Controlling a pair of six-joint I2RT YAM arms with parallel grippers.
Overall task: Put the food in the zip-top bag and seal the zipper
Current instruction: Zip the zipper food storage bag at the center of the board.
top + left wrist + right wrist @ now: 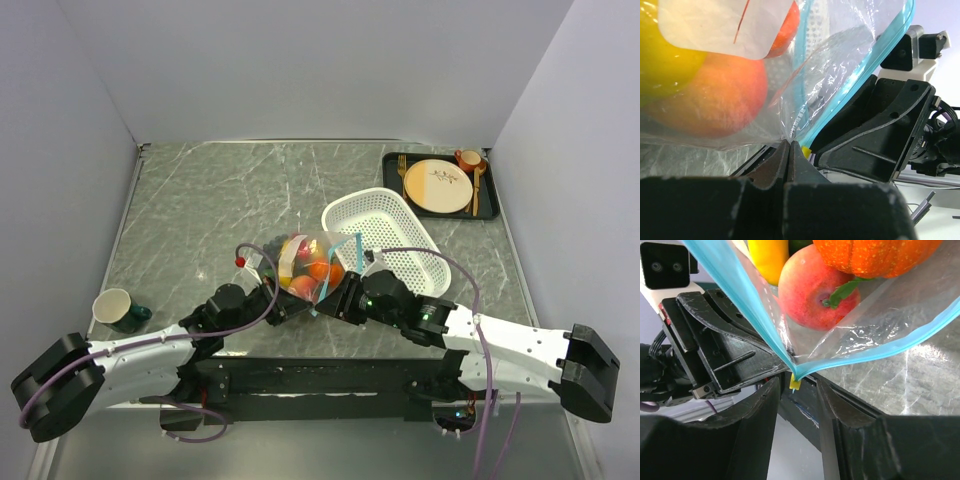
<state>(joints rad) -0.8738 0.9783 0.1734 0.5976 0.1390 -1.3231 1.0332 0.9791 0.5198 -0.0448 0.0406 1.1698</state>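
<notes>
The loading is judged to be all but done. The zip-top bag (312, 262) is held between the two arms over the bench (200, 200), just in front of the white perforated basket (400, 215), and the food is seen inside it. A peach (815, 287), a small orange pumpkin (875, 255) and a yellow banana (767, 257) are shown in the right wrist view, and a lemon (665, 55) behind the white label (725, 25) in the left wrist view. One small red piece (240, 261) is seen just left of the bag; whether it is food left out cannot be told. The sealing is not done: from the bag's near corner the two halves of the teal zipper (739, 295) are seen running apart, so the mouth is open along nearly its whole length. That corner, marked by a small yellow tab (795, 384), is pinched by the left claw (790, 145), whose jaws are shut tight on the film. The right claw (797, 386) is placed at the same corner with its jaws apart, one on either side of the zipper's end and neither touching it. What is left, by this reading, is for the strip to be clamped there and pressed shut along its length to the far end.
</notes>
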